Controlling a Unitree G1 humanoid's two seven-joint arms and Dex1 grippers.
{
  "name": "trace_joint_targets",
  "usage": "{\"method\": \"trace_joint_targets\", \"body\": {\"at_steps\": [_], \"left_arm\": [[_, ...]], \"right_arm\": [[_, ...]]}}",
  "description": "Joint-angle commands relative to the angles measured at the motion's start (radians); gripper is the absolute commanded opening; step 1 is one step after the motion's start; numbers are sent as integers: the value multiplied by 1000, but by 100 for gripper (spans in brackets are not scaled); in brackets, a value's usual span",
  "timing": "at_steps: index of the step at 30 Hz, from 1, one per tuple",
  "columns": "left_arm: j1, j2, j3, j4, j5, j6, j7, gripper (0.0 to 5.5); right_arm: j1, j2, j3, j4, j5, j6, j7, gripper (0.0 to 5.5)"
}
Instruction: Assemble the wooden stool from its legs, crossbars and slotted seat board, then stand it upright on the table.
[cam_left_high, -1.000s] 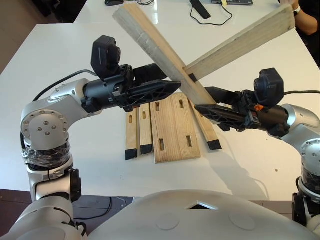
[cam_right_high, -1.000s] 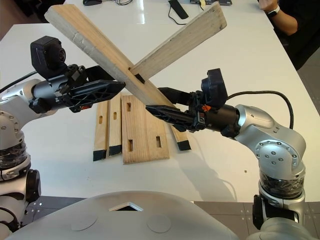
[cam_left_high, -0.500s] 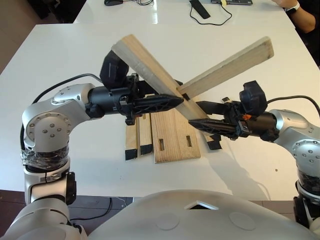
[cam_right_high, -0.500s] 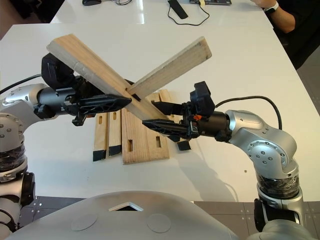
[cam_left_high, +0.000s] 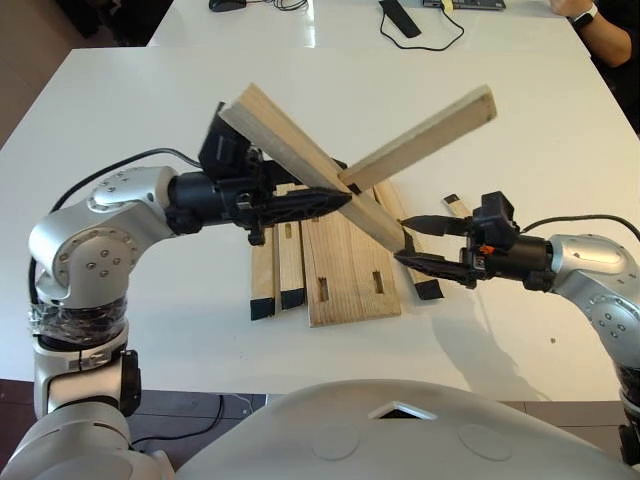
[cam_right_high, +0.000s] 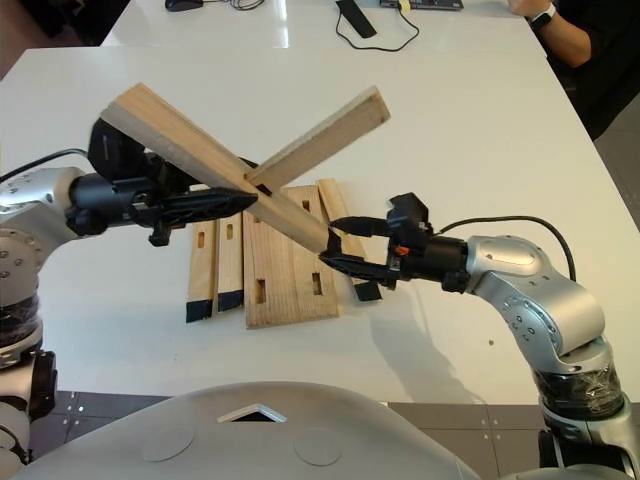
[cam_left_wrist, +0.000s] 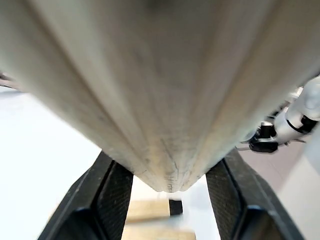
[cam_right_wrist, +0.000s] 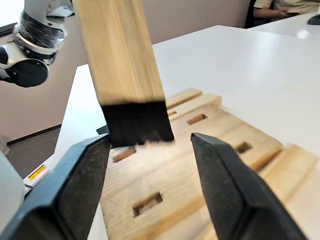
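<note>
Likely stiff, light timber. Left fingers (cam_left_high: 310, 200) clamp leg (cam_left_high: 290, 150) near crossbar (cam_left_high: 430, 130) joint. Right fingers (cam_left_high: 435, 265) wide, straddling black foot (cam_right_wrist: 137, 122). Long lever, so best gripped near joint.

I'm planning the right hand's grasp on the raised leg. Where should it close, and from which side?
I'd say on the raised leg, just above its black-tipped lower end, coming from the robot's right, where the open right hand flanks it. That end hangs free with flat faces; the crossbar joins higher up, and the left hand holds the middle.
</note>
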Motion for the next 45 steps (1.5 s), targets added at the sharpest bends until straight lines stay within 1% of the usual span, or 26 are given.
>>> {"method": "trace_joint_targets", "body": {"at_steps": [1, 4, 7, 10, 20, 26, 35, 41, 45], "left_arm": [[99, 164, 69, -59, 76, -24, -147, 202], [178, 235, 80, -74, 169, -88, -243, 202], [217, 250, 88, -82, 202, -123, -279, 202], [256, 246, 70, -83, 257, -168, -297, 202], [343, 195, -22, -53, 426, -311, -278, 202], [369, 195, -66, -41, 487, -349, -262, 202], [384, 225, -141, -56, 666, -516, -243, 202], [425, 229, -185, -16, 714, -557, -244, 202], [388, 217, -234, 35, 683, -526, -251, 202]], "right_arm": [[64, -1, -118, 41, -22, -41, -30, 289], [95, 21, -141, 35, -35, -54, -55, 289], [111, 38, -128, 13, -41, -57, -73, 289], [110, 46, -116, 10, -55, -58, -79, 289], [66, 33, -97, 36, -76, -55, -65, 289], [66, 44, -90, 34, -91, -59, -72, 289], [89, 68, -84, 12, -98, -64, -96, 289], [94, 78, -87, 6, -96, -59, -105, 289], [102, 90, -69, -1, -104, -62, -114, 289]]}}
